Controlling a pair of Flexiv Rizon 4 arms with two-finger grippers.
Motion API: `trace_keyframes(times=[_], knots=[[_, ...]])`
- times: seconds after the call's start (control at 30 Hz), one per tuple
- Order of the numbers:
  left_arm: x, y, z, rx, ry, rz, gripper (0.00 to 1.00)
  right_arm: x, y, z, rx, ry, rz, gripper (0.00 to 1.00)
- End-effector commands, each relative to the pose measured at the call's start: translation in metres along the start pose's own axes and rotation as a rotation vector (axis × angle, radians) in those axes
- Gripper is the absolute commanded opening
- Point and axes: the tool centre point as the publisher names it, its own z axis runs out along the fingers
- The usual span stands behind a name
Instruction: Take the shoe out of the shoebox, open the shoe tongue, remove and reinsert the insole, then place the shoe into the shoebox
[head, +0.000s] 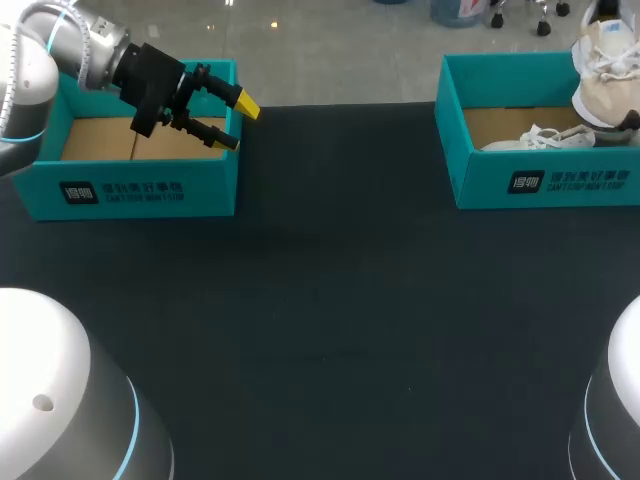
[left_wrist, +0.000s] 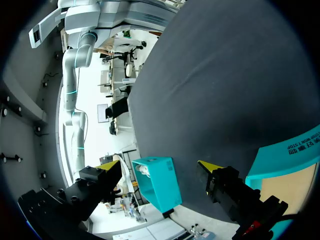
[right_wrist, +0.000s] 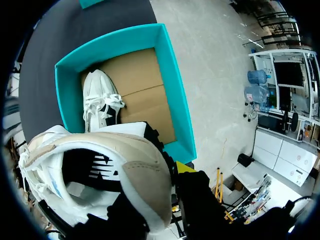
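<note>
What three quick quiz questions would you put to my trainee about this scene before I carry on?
1. True or false: the left gripper is open, holds nothing, and is at the left box.
2. What lies inside the right box? A) a white shoe B) a loose insole only C) nothing
3. Fill the gap: the beige shoe is held up ___ the right box, not resting in it.
Key: 1 true; 2 A; 3 above.
</note>
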Motion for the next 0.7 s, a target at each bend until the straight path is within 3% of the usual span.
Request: trace_keyframes(times=[0.03, 0.23, 0.7], knots=[[0.0, 0.0, 0.0, 0.001, 0.002, 0.001, 1.0, -0.008, -0.004, 0.003, -0.002, 0.065, 0.189, 0.0], [0.0, 0.0, 0.0, 0.001, 0.002, 0.001, 1.0, -0.007, -0.022, 0.009, 0.013, 0.141, 0.676, 0.0], [0.0, 0.0, 0.0, 0.001, 0.002, 0.001, 1.0, 0.003, -0.034, 0.017, 0.196, 0.077, 1.205, 0.0]])
